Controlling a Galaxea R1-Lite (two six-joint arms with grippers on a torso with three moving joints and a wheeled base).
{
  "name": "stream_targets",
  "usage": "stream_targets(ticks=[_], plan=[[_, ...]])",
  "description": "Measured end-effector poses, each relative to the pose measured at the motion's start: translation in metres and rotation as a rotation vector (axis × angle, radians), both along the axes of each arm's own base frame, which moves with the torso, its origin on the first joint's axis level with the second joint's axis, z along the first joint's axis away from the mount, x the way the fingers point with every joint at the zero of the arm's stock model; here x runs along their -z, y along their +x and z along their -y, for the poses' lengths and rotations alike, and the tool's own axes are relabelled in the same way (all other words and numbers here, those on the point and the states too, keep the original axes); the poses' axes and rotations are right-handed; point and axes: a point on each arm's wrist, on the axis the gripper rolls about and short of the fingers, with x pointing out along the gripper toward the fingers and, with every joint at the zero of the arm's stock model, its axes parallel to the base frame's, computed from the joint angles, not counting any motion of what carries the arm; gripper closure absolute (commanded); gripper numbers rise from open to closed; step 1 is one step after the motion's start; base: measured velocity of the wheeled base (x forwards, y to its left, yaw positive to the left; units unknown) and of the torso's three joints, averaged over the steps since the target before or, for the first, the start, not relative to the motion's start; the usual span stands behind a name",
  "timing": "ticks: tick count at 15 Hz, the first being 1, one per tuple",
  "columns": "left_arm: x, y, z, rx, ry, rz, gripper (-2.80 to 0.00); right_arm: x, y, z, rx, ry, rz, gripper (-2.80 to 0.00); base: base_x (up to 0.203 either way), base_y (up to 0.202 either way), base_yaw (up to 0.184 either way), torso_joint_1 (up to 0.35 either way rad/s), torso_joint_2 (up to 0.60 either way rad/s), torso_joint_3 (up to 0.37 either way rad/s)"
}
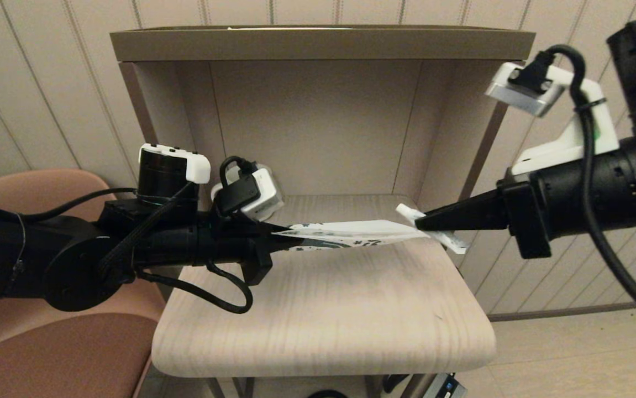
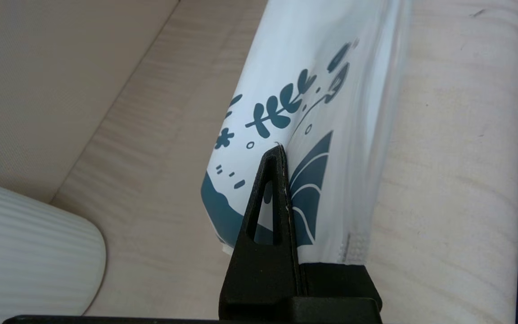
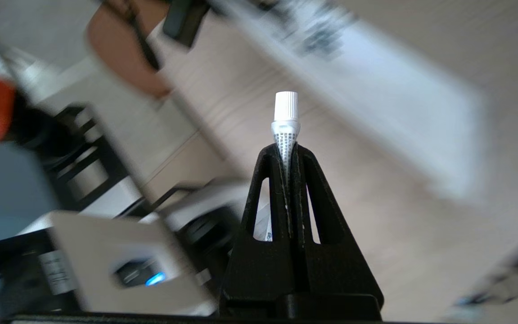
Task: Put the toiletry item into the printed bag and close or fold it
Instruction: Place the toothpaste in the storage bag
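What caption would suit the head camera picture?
Left gripper holds the printed bag level above the table while the right gripper brings the toiletry item to its end.

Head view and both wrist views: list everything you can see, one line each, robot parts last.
printed bag: one, white with dark teal print, held in the air above the table between the two hands, clamped at one end by the left hand.
toiletry item: one, small white tube with a ribbed cap, pinched in the right hand at the bag's right end.
mug: one, white ribbed, on the table near the back panel.
table: one, pale wood grain, with a brown back panel and top shelf.
chair: one, pinkish brown, left of the table.
left hand: one, black, shut on the bag.
right hand: one, black, shut on the tube.
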Motion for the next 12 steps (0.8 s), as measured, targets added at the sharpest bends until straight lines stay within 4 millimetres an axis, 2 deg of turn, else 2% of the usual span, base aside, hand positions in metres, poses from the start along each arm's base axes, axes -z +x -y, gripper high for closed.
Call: stream_targets(ticks=[5,12], plan=[[0.000,-0.001,0.000,0.002,-0.001,0.000,0.00,0.023,0.029,-0.032,-0.009,-0.054,-0.175,0.00,0.000,0.000,0.000,0.000,0.00,0.000],[0.000,-0.001,0.000,0.004,0.000,-0.002,0.00,0.041,0.045,-0.050,-0.025,-0.090,-0.225,0.00,0.000,0.000,0.000,0.000,0.00,0.000]])
